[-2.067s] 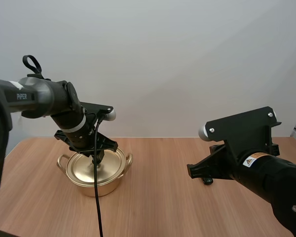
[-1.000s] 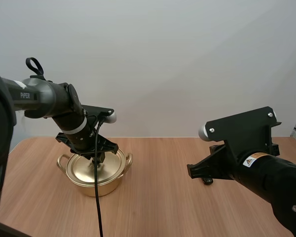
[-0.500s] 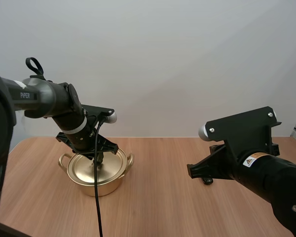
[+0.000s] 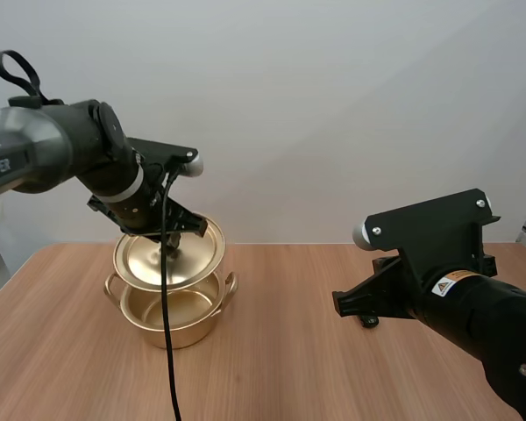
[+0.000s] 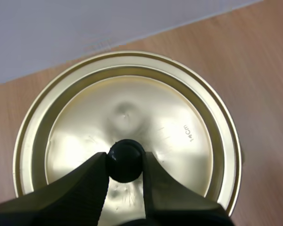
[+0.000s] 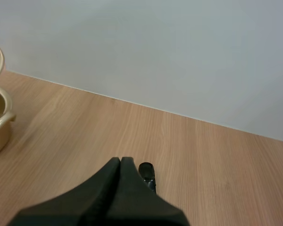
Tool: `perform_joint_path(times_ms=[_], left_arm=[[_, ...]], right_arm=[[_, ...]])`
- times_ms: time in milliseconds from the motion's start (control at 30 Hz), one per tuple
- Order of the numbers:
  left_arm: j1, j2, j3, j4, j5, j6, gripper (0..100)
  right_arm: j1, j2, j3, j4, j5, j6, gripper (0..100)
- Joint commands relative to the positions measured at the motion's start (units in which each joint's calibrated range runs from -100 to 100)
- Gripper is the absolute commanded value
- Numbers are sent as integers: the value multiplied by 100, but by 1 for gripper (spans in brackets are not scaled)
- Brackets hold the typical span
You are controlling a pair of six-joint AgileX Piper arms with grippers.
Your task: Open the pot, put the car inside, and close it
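**Lid off, car outside**

The left gripper (image 5: 125, 162) pinches the knob (image 5: 125, 159) of the lid (image 4: 149, 260), which hangs above the open pot (image 4: 171, 324) at centre left; nothing shows inside it. The right gripper (image 6: 121, 163), fingers pressed together and empty, has the small dark car (image 6: 147, 172) just beyond its tips, making it the nearer arm.

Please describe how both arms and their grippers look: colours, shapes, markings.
The left arm is a dark grey rounded tube with white PiPER lettering and a pale band near its wrist. The right arm is black with a yellow warning-triangle label. The left gripper and right gripper each have two tapering black fingers.
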Motion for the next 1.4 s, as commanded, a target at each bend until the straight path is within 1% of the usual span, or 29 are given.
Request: perform_joint_path(times_ms=[0,300,500,867,1000,1367], left_arm=[[-1,-422,-115,-76,-8,-4,0],[-1,-1622,-245,-162,12,-14,0],[-1,-2487,-245,-500,-39,-14,0],[-1,-4060,-245,-526,-104,-14,0],[-1,-4272,-245,-526,-88,-14,0],[-1,-4273,-245,-526,-31,-119,0]], right_arm=[[-5,-2,8,4,2,-1,0],[-5,-2,8,4,2,-1,0],[-3,-2,8,-31,2,-1,0],[-3,-2,8,-31,2,-1,0],[-3,-2,8,-31,2,-1,0],[-22,91,8,26,-202,-1,0]])
